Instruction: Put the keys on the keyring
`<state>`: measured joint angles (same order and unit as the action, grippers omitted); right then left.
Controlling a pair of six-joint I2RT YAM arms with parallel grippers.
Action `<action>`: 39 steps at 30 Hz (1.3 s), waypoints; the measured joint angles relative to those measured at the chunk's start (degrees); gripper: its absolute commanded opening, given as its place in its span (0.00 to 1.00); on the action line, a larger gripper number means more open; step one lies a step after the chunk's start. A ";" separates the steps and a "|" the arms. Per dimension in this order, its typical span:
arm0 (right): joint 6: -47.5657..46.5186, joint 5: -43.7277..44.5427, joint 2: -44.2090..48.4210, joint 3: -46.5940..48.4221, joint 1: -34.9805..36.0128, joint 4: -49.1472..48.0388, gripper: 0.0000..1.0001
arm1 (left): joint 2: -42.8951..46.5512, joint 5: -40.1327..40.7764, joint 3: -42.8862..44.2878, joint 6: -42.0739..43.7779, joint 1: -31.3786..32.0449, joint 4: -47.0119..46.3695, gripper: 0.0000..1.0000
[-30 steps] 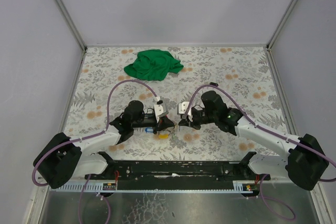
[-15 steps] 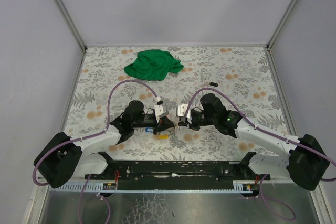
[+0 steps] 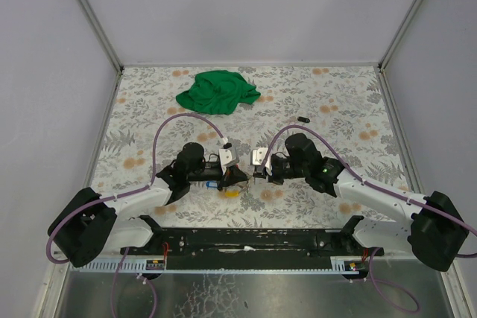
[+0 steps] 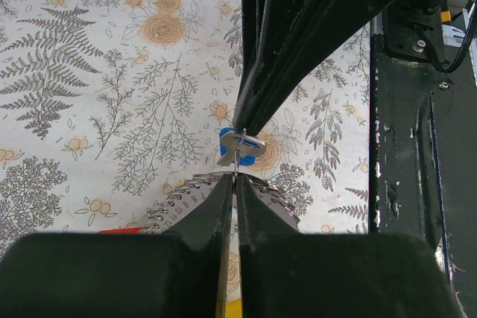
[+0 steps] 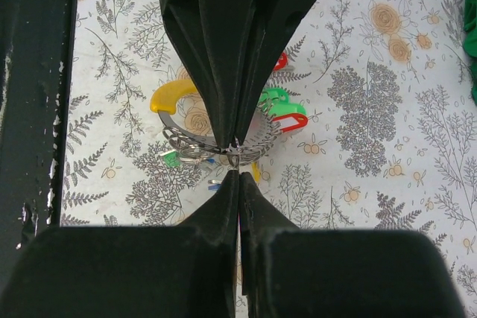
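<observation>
- Left claw: I am keeping nothing slack here; it is clenching tight, with a thin wire showing at its tip. I am judging that wire to be part of the keyring.
- Right claw: also clenching tight, its tip meeting the left one's at the wire loop. I cannot tell whether it is pinching the wire or only touching it.
- Keyring: sitting low over the tabletop, at the near middle, between my two claw tips.
- Blue key: hanging just past the left tip, on or against the wire. I am taking this as the key in hand.
- Yellow key, green key, red key: crowding against the loop. Whether any is threaded on is not showing.
- Green cloth: lying well apart, at the far side.
- Progress, as I am judging it: midway, with the threading under way and none of it confirmed.
</observation>
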<state>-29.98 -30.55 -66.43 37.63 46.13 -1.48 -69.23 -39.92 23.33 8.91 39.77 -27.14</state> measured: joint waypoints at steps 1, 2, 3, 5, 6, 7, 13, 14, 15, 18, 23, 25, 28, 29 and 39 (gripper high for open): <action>0.00 0.02 0.00 0.00 0.02 -0.15 0.00 | 0.00 0.00 0.00 0.00 0.00 0.00 0.00; 0.02 0.02 0.00 0.00 0.02 -0.33 0.00 | 0.00 0.00 0.00 0.00 0.00 0.00 0.00; 0.02 0.02 0.00 0.00 0.02 -0.52 0.00 | 0.00 0.00 0.00 0.00 0.00 0.00 0.00; 0.02 0.02 0.00 0.00 0.04 -0.63 0.00 | 0.00 -0.02 0.00 0.00 0.00 0.00 0.00; 0.02 0.02 0.00 0.00 0.07 -0.63 0.00 | 0.00 -0.02 0.00 0.00 0.00 0.00 0.00; 0.02 0.02 0.00 0.00 0.07 -0.63 0.00 | 0.00 -0.02 0.00 0.00 0.00 0.00 0.00; 0.02 -0.02 -0.02 0.00 0.11 -0.63 0.00 | 0.00 -0.02 0.00 -0.02 0.00 0.00 0.00; 0.02 -0.04 -0.02 0.00 0.13 -0.63 0.00 | 0.00 -0.02 0.00 0.00 0.00 0.00 0.00; 0.04 -0.04 -0.02 0.00 0.15 -0.63 0.00 | 0.00 -0.02 0.00 0.00 0.00 0.00 0.00; 0.04 -0.07 -0.02 0.00 0.28 -0.63 0.00 | 0.00 -0.02 0.00 0.00 0.00 0.00 0.00; 0.09 -0.07 -0.11 0.00 0.37 -0.63 0.00 | 0.00 -0.02 0.00 -0.02 0.00 0.00 0.00; 0.17 -0.07 -0.28 0.00 0.37 -0.61 0.00 | 0.00 -0.02 0.00 -0.02 0.00 0.00 0.00; 0.31 -0.02 -0.44 0.00 0.37 -0.61 0.00 | 0.00 -0.02 0.00 0.00 0.00 0.00 0.00; 0.42 -0.02 -0.44 0.00 0.37 -0.63 0.00 | 0.00 -0.02 0.00 -0.02 0.00 0.00 0.00; 0.66 0.26 -0.04 0.00 0.37 -0.96 0.00 | -0.24 0.00 0.00 -0.02 0.00 0.00 0.00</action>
<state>-29.32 -30.28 -66.48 37.63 46.50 -2.44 -69.47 -39.92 23.33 8.88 39.77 -27.14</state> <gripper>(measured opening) 0.011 0.009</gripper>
